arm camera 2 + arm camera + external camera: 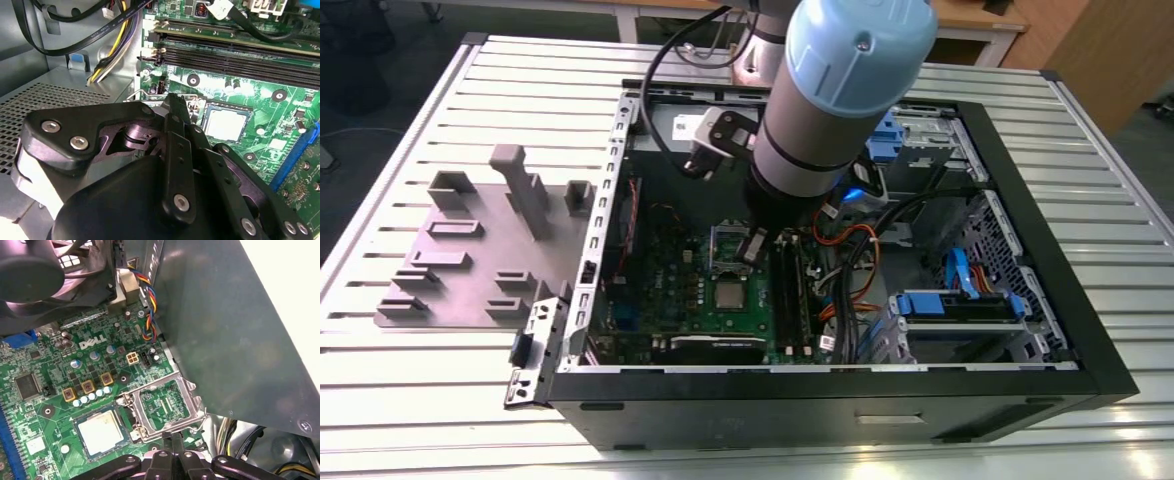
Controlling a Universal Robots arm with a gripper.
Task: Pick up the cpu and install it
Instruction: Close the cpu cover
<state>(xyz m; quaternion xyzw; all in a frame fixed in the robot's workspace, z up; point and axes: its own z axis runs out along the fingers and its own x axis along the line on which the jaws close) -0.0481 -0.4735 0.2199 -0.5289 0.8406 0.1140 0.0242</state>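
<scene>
In the exterior view, the arm [834, 110] reaches down into an open computer case [854, 400] lying on a slatted table [440, 380]. Its gripper [754, 245] hangs over the green motherboard [687, 290], at the hinged socket frame [728, 243]. One cpu [728, 292] lies flat in its socket on the board, just nearer the camera than the gripper. On the exterior view's left, outside the case, sits one grey fixture plate [454, 265] with upright blocks.

The second wrist view looks over the gripper's black linkage. The fingers [176, 107] come together to a narrow tip at the edge of the socket frame [145, 92]. The cpu [225, 125] sits apart from the tip, seated in the socket, its pale metal top facing up. Two long memory slots [240, 55] run beside it.

The first wrist view shows what the others do not: the socket frame [162, 407] stands swung open, with a window through its middle. The gripper [173, 440] has its fingers pressed together, their tip touching the frame's near edge and holding nothing. One cpu [100, 431] lies beside the frame. Three yellow square components [87, 387] line the board nearby.
</scene>
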